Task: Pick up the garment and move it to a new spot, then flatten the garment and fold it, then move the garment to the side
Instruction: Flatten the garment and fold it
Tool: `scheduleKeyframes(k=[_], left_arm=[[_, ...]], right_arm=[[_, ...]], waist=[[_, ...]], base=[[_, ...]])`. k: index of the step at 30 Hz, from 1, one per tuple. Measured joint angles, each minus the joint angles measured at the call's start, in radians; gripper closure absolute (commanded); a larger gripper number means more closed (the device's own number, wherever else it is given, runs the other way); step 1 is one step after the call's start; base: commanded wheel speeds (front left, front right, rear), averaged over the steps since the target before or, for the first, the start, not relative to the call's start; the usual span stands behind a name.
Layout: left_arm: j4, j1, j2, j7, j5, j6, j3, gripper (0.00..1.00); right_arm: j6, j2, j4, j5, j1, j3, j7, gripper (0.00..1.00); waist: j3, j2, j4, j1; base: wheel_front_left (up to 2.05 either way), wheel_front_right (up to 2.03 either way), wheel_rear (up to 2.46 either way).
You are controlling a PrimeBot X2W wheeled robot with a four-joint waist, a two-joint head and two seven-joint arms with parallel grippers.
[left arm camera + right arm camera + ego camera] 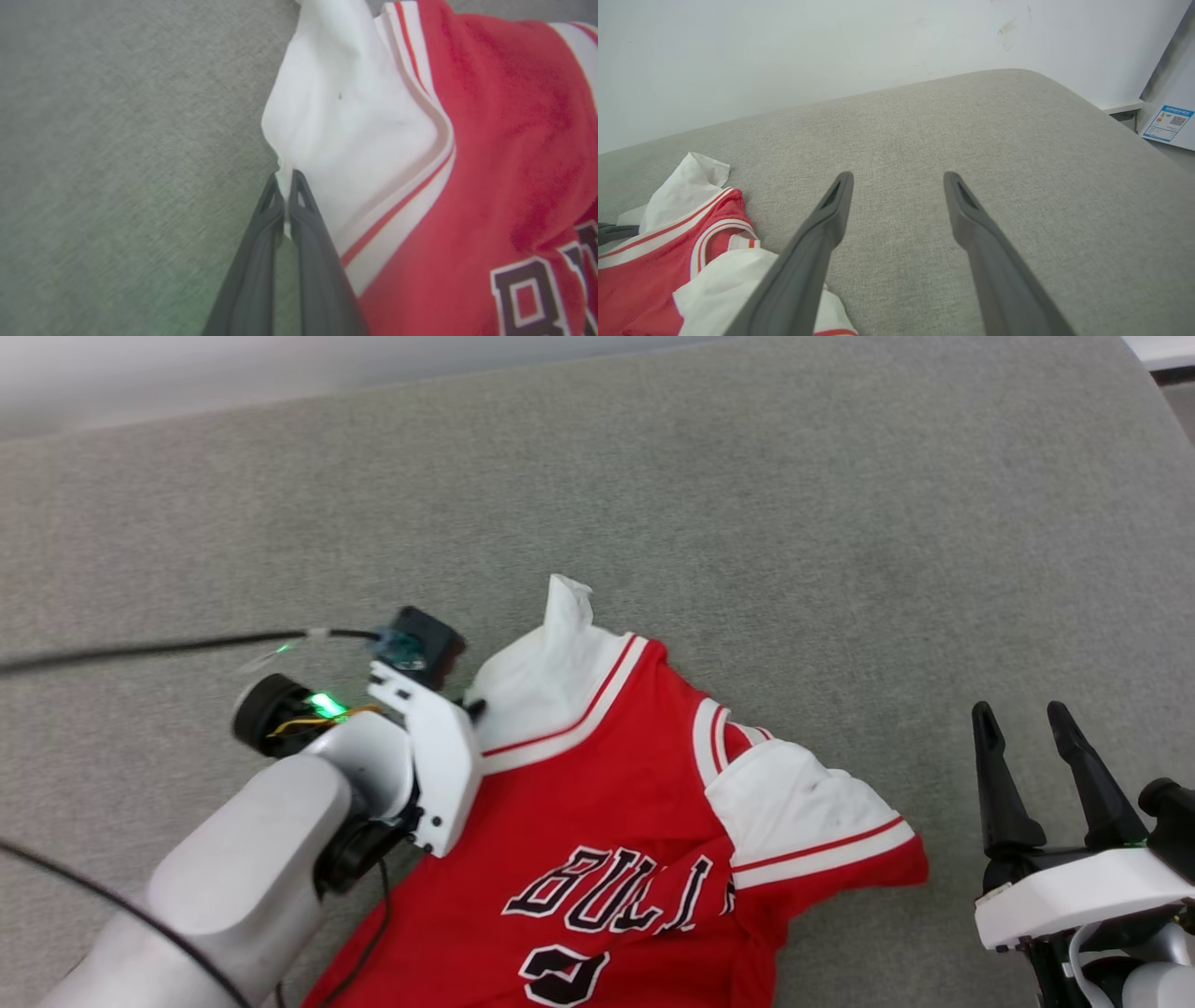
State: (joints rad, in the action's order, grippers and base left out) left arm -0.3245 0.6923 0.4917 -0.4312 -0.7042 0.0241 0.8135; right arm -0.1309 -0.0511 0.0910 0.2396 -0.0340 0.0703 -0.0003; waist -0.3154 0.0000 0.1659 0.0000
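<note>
Garment [597, 803]: red jersey shirt with short white sleeves and black lettering, lying rumpled toward 6 o'clock on the grey fabric-covered surface [747, 476].
Left tool [284, 181]: long dark fingers pinched shut on the edge of the white sleeve [336, 116], at the garment's 10 o'clock corner.
Right tool [1020, 714]: jaws spread wide and holding nothing, well apart from the garment, out at its 3 o'clock.
Done: a grip on the sleeve looks made, and the shirt is not yet raised.
Left: by my reading nearly everything, meaning lifting and moving it, flattening, folding, then setting it aside.
</note>
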Motion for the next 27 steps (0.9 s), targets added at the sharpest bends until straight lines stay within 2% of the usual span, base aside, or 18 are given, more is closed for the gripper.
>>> scheduleKeyframes(k=[8,9,10,14,19,22,26,27], left_arm=[[0.181,-0.162,0.118,0.139,0.002,-0.149,-0.099,1.00],[0.225,-0.222,0.149,0.162,-0.012,-0.194,-0.128,1.00],[0.225,-0.222,0.149,0.162,-0.012,-0.194,-0.128,1.00],[0.309,-0.357,0.187,0.189,-0.056,-0.279,-0.174,1.00],[0.379,-0.532,0.189,0.225,-0.122,-0.366,-0.207,1.00],[0.382,-0.616,0.169,0.245,-0.165,-0.386,-0.214,1.00],[0.357,-0.673,0.129,0.270,-0.201,-0.377,-0.208,1.00],[0.346,-0.676,0.120,0.272,-0.208,-0.367,-0.203,0.83]], right_arm=[[0.000,0.000,-0.002,-0.001,0.011,0.021,0.011,0.00],[0.000,0.000,0.000,-0.003,0.012,0.024,0.020,0.00],[0.000,0.000,0.000,-0.003,0.012,0.024,0.020,0.00],[0.000,0.000,0.009,-0.015,0.021,0.034,0.036,0.00],[0.000,0.000,0.025,-0.022,0.039,0.041,0.058,0.00],[0.000,0.000,0.035,-0.029,0.046,0.041,0.073,0.00],[0.000,0.000,0.049,-0.036,0.047,0.039,0.092,0.00],[0.000,0.000,0.053,-0.038,0.050,0.039,0.099,0.00]], waist=[[0.038,0.0000,-0.047,0.0001],[0.050,0.0000,-0.060,0.0000],[0.050,0.0000,-0.060,0.0000],[0.077,0.0000,-0.087,0.0000],[0.106,0.0000,-0.118,0.0000],[0.122,0.0000,-0.132,0.0000],[0.142,0.0000,-0.139,0.0000],[0.147,0.0000,-0.140,0.0000]], base=[[0.00,0.00,0.00],[0.00,0.00,0.00],[0.00,0.00,0.00],[0.00,0.00,0.00],[0.00,0.00,0.00],[0.00,0.00,0.00],[0.00,0.00,0.00],[0.00,0.00,0.00]])
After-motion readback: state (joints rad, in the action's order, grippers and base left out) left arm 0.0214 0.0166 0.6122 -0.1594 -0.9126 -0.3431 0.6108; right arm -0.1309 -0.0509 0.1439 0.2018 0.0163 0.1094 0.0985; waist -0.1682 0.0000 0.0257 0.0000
